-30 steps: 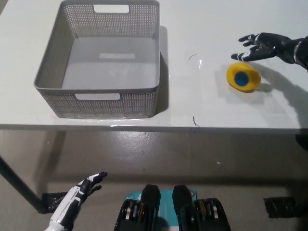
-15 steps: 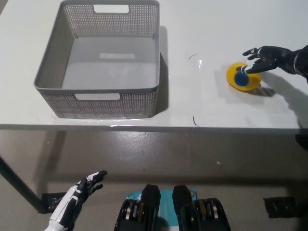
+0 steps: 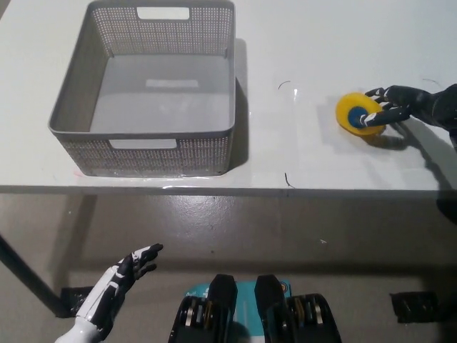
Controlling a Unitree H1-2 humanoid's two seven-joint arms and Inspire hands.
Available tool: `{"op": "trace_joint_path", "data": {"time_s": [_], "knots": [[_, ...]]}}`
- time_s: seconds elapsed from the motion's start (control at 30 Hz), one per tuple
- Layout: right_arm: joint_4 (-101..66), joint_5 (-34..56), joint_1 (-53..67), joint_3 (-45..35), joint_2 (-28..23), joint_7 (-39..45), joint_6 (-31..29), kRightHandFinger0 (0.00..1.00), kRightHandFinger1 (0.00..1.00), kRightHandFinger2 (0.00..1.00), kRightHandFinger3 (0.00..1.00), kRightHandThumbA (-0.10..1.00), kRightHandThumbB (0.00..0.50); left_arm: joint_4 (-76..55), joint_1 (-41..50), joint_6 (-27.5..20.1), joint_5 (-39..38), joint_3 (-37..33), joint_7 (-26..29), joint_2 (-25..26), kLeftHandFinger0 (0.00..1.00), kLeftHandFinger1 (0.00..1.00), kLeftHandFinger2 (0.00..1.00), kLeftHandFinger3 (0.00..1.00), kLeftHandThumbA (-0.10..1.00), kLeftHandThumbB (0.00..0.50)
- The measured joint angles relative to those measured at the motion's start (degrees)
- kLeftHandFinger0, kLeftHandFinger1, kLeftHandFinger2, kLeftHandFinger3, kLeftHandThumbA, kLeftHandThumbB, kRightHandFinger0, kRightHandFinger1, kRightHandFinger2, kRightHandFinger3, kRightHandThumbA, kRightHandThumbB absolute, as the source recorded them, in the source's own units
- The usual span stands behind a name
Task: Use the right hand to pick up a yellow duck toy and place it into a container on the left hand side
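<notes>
A yellow duck toy (image 3: 355, 112) with a blue round patch on its top lies on the white table (image 3: 321, 50) at the right. My black right hand (image 3: 401, 105) reaches in from the right edge with its fingers (image 3: 380, 116) spread over the toy's right side, touching it but not closed around it. The grey mesh basket (image 3: 81, 86) stands at the left of the table and has nothing in it. My white left hand (image 3: 118, 281) rests below the table's front edge at the lower left, fingers apart.
The table's front edge (image 3: 228, 189) runs across the middle of the view, with grey floor below it. A dark table leg (image 3: 21, 271) slants at the lower left. Bare tabletop lies between the basket and the toy.
My right hand has come down from above and behind the toy onto its right side. The toy has stayed about where it was. The left hand barely shifted.
</notes>
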Motion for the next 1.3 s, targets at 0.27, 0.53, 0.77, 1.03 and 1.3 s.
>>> {"op": "trace_joint_path", "data": {"time_s": [0.27, 0.53, 0.77, 1.03, 1.3], "knots": [[0.0, -0.6, 0.5, 0.9, 1.8, -3.4, -0.7, 1.00, 1.00, 1.00, 1.00, 0.65, 0.498, -0.4, 0.0, 0.0, 0.0, -0.3, -0.6, 0.1, 1.00, 1.00, 1.00, 1.00, 1.00, 0.304], [0.0, -0.5, 1.2, 0.2, 2.1, -4.8, -1.1, 1.00, 1.00, 1.00, 1.00, 0.67, 0.500, -0.5, -0.3, 0.0, 0.2, -0.6, -0.9, 0.1, 1.00, 1.00, 1.00, 1.00, 1.00, 0.303], [0.1, -0.4, 1.3, -0.7, 2.4, -5.1, -1.3, 1.00, 1.00, 1.00, 1.00, 0.57, 0.500, -0.8, -0.7, 0.0, 0.2, -0.6, -1.1, 0.2, 1.00, 1.00, 1.00, 1.00, 1.00, 0.316], [0.2, -0.4, 2.3, -1.6, 3.2, -9.2, -1.7, 0.00, 0.13, 0.42, 0.52, -0.10, 0.108, -0.8, -1.0, 0.0, 0.2, -0.6, -1.6, 0.2, 1.00, 1.00, 1.00, 1.00, 1.00, 0.306], [0.1, -0.6, 4.4, -2.0, 3.9, -21.0, -4.5, 0.03, 0.51, 0.89, 0.90, -0.10, 0.099, -0.7, -0.9, 0.0, 0.2, -0.6, -1.6, 0.2, 1.00, 1.00, 1.00, 1.00, 1.00, 0.269]]}}
